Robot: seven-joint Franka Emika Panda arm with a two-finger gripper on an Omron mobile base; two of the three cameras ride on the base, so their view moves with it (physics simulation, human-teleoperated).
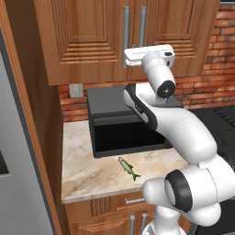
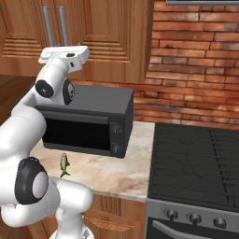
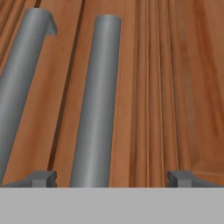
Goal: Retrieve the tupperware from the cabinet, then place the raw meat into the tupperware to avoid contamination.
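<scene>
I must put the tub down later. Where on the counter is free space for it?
Bare counter lies between the fish and the stove, in front of the microwave. A narrower free strip lies left of the microwave, beside the tall side panel. The back of the counter is crowded by the microwave.

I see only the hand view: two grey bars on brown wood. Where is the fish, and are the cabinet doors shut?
Observer: The fish lies on the marble counter, in front of the black microwave.
Operator: And the doors?
Observer: Both doors of the cabinet are shut, so the tupperware cannot be seen.
Operator: Where is the gripper?
Observer: The gripper is open, at the lower end of the handles, above the microwave.
Operator: What is beside the counter?
Observer: A dark stove on its right.
</scene>
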